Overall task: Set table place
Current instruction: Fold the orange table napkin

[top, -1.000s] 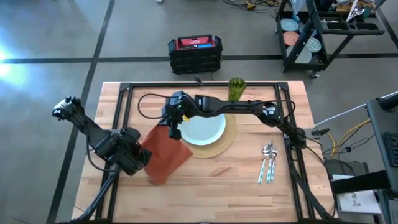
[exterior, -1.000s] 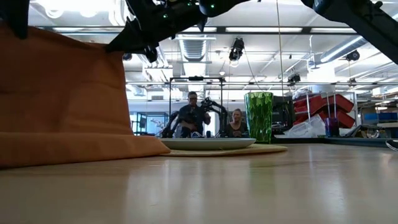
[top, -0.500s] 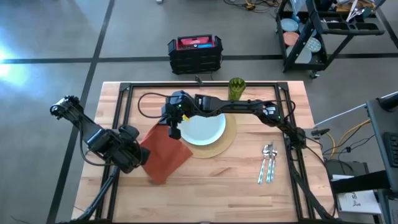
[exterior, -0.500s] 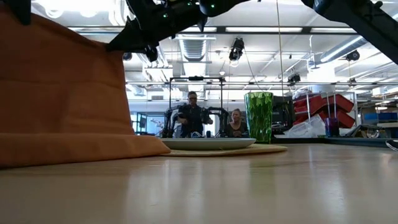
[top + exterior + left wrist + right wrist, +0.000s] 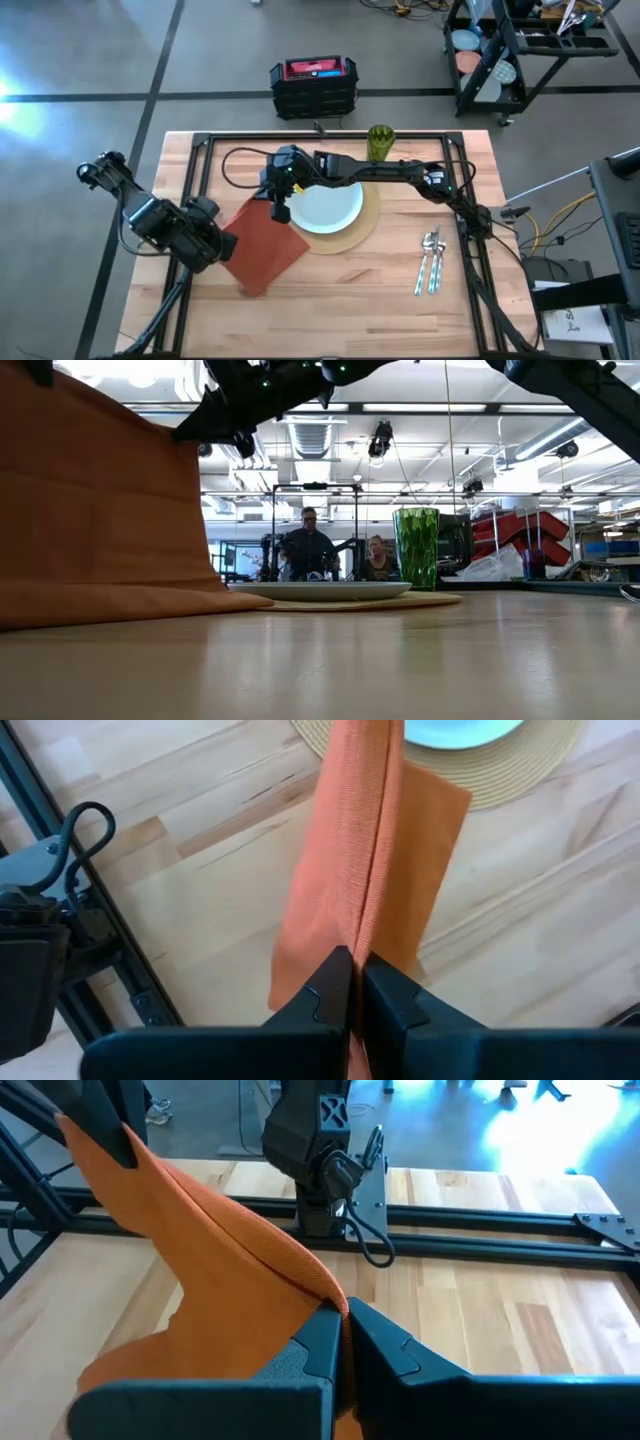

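Observation:
The orange napkin (image 5: pixel 265 247) is held up between both grippers, left of the pale plate (image 5: pixel 327 207) on the round tan placemat (image 5: pixel 362 228). Its lower part lies on the table (image 5: pixel 340 300). My left gripper (image 5: pixel 221 241) is shut on the napkin's left end. My right gripper (image 5: pixel 280 212) is shut on its end beside the plate. The green cup (image 5: pixel 380 142) stands behind the placemat. A fork, knife and spoon (image 5: pixel 430 263) lie together to the right. My left gripper pinches the napkin's raised top edge (image 5: pixel 357 942) between its two fingers, at the end away from the plate. The cloth runs taut from there toward the other gripper, and its lower part (image 5: pixel 300 970) rests on the table. My right gripper pinches the same raised edge at its plate-side corner (image 5: pixel 330 1295) between its two fingers. The edge stretches taut toward the left gripper (image 5: pixel 100 1120). The cloth hangs below it down to the table.
A black and red crate (image 5: pixel 313 87) stands on the floor behind the table. A black cart (image 5: pixel 530 50) with dishes is at the far right. People (image 5: pixel 310 555) sit in the room beyond the table. Bare wood lies along the table's near edge.
My left gripper has moved a little toward the table's left and far edges, still shut on the napkin. The napkin's lower part has stayed about where it was on the table, and its raised edge is drawn out longer.

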